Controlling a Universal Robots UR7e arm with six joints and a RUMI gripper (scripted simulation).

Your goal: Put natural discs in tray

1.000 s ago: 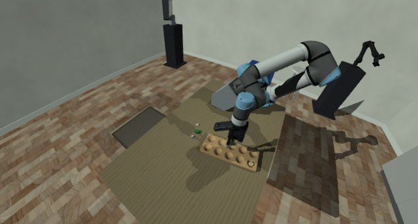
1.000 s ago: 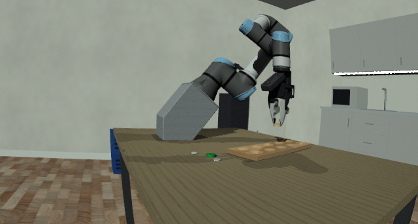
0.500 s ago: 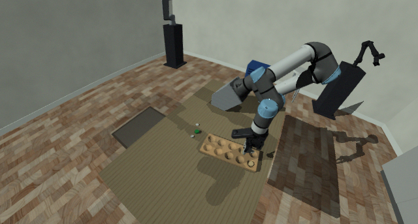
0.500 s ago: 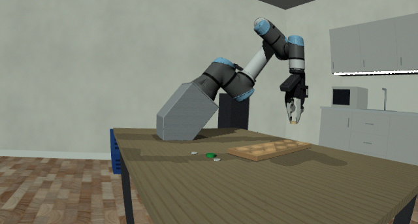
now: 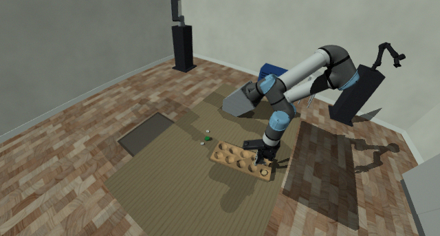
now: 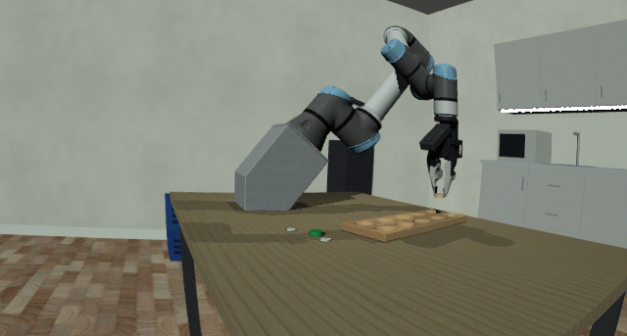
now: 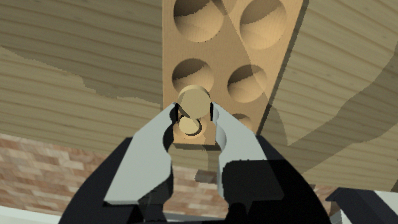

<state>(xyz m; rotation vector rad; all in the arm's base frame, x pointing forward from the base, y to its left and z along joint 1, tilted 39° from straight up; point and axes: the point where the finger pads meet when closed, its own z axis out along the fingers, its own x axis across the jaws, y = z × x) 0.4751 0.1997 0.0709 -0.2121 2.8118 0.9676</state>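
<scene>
Wrist view, bottom of frame: the two grey fingers of the gripper are nearly closed, pinching a natural disc at their tips, centre of frame. Right behind the tips, a second natural disc lies in a pocket at the near end of the counting tray. The tray runs up from the centre to the top edge, and the other pockets in sight are bare. The held disc is above the tray, not touching it.

Exterior view: the gripper hangs pointing down, right of centre, over the far right end of the tray, with the tan disc at its tips and a clear gap down to the wood. The tray lies flat on the table. To its left, lower centre, sit a green disc and two white discs, close together and apart from the tray.

Top view: the gripper is over the right part of the tray, centre right of frame, and the seated disc is in the corner pocket at the tray's lower right. The green disc and white discs lie just upper left of the tray.

Further back, the arm rises from a tilted grey base. A blue crate shows behind it in the top view.
</scene>
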